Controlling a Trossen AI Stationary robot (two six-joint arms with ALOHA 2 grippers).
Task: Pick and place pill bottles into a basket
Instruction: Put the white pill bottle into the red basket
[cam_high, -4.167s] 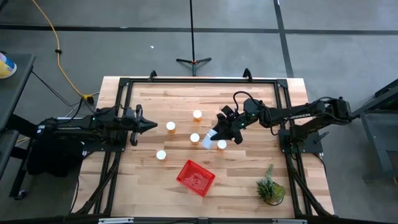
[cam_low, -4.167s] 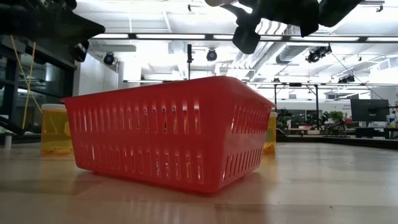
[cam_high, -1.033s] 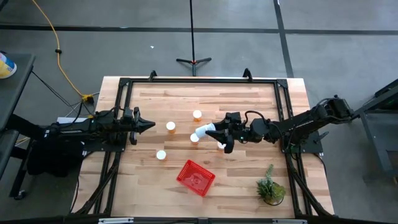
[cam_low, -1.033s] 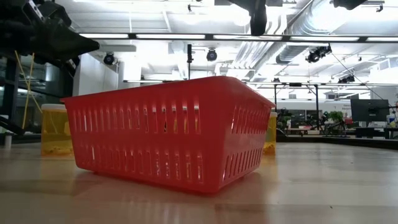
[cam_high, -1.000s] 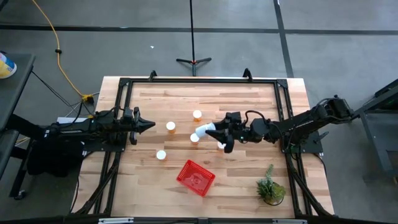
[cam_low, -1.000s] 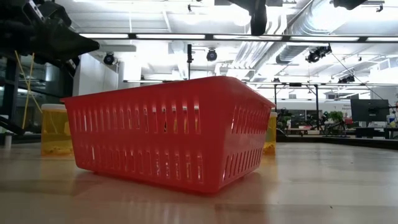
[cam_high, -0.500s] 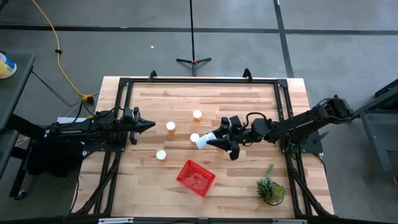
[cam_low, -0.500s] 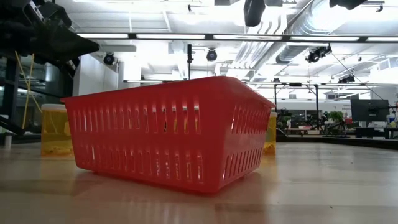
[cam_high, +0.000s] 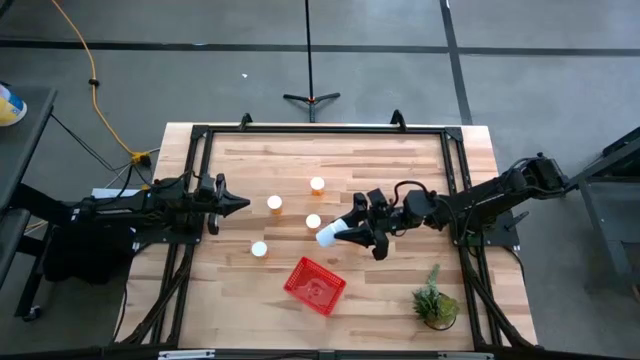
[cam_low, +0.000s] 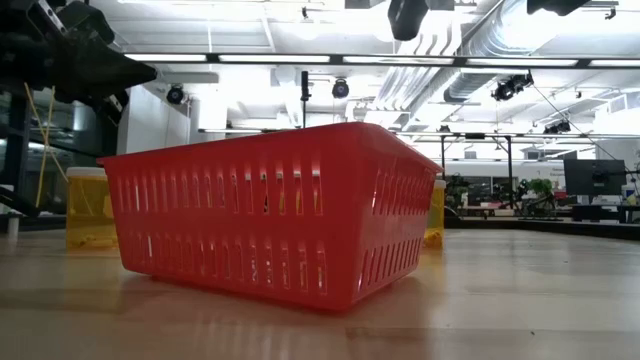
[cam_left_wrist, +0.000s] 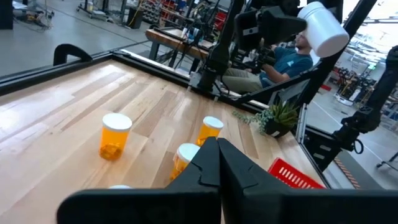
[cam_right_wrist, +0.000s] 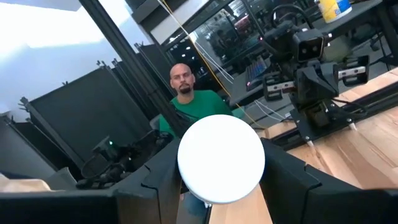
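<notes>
The right gripper (cam_high: 345, 232) hangs above the wooden table (cam_high: 400, 290), just up and right of the small red mesh plastic basket (cam_high: 314, 284), its fingers clamped on 1 white pill bottle (cam_high: 326, 236). 5 more bottles stand beyond the basket. The left gripper (cam_high: 238, 202), fingers together, waits well left of it.

Counting six pill bottles (cam_high: 274, 203): five standing on the table (cam_high: 400, 160), and a sixth bottle (cam_high: 325, 236) lying between the fingers of the right gripper (cam_high: 340, 234). Also counting one basket (cam_high: 337, 284), one potted plant (cam_high: 434, 300), two arms.
</notes>
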